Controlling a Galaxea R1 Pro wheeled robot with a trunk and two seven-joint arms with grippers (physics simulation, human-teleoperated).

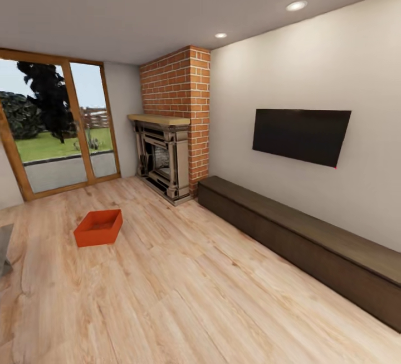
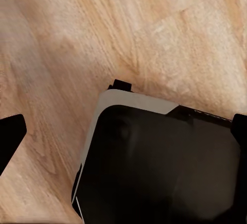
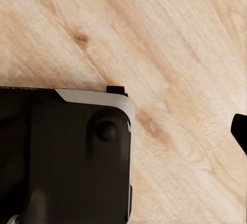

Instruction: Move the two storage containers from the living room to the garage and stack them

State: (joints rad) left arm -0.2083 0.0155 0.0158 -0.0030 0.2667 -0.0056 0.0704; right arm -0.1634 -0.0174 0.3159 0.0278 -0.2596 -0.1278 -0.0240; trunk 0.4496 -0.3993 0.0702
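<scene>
one red-orange storage container [image 1: 98, 228] sitting on living room's wood-plank floor [image 1: 184, 291], left of brick fireplace [image 1: 170, 130], near glass doors [image 1: 55, 130]. wrist cameras looking down over robot base [image 2: 159, 167]; fingertips barely showing, grip state unclear.

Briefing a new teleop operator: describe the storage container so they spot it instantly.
Start at the wood-framed glass doors on the far wall, left of the brick fireplace. In front of them, on the light wood-plank floor, sits the red-orange storage container. It is an open, lidless rectangular bin, the only bright-coloured thing on the floor.
</scene>
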